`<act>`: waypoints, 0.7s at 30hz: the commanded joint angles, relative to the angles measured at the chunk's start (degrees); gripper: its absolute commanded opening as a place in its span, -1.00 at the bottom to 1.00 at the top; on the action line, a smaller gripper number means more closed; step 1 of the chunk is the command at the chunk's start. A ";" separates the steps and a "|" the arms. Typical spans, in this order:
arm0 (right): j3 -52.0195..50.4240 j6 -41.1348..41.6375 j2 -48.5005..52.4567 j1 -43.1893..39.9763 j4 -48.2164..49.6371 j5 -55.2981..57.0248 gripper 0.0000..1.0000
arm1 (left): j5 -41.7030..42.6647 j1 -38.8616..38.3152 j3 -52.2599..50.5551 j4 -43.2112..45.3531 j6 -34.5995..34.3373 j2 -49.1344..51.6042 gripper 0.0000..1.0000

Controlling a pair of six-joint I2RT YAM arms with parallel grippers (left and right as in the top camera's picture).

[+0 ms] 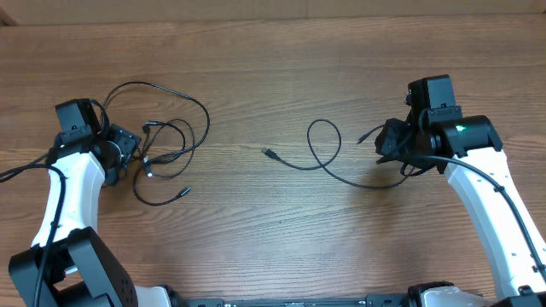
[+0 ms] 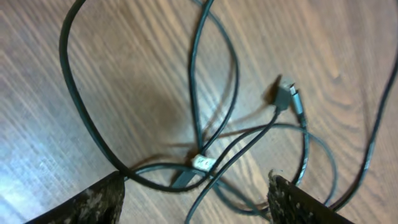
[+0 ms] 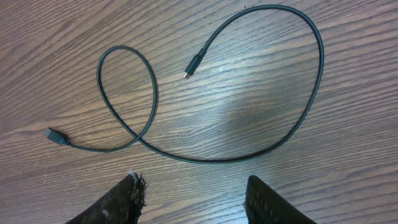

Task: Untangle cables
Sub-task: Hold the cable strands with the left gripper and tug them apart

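A tangle of thin black cables [image 1: 166, 136] lies in loose loops at the table's left. My left gripper [image 1: 128, 152] is open right beside it. In the left wrist view the crossing strands and plug ends [image 2: 202, 163] lie between the open fingers [image 2: 196, 199]. One separate black cable [image 1: 328, 162] lies in a loop at centre right, with small plugs at both ends. My right gripper [image 1: 388, 141] is open and empty just right of it. The right wrist view shows the whole cable [image 3: 205, 155] ahead of the open fingers [image 3: 194, 196].
Thicker black cords run from the left arm base [image 1: 17, 170] at the far left edge. The wooden table [image 1: 273, 239] extends between both arms, with its far edge [image 1: 256, 19] at the top.
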 commanded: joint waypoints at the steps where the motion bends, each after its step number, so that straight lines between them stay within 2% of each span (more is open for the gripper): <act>1: 0.98 -0.15 0.07 -0.11 0.33 -0.07 0.02 | -0.31 -1.16 0.81 -0.59 2.45 0.92 0.47; 10: 0.98 -0.15 0.07 -0.11 0.17 -0.07 0.02 | -3.04 -4.66 0.76 -0.55 3.19 7.34 0.49; 14: 0.98 -0.17 0.07 -0.11 0.09 -0.07 0.02 | -8.13 -4.92 0.76 -0.48 3.52 7.74 0.58; 18: 0.98 -0.17 0.07 -0.11 0.11 -0.07 0.02 | -11.32 -4.90 0.79 0.04 7.82 7.74 0.60; 21: 0.98 -0.17 0.07 -0.11 0.11 -0.07 0.02 | -11.87 -4.90 0.79 -1.29 8.39 7.74 0.57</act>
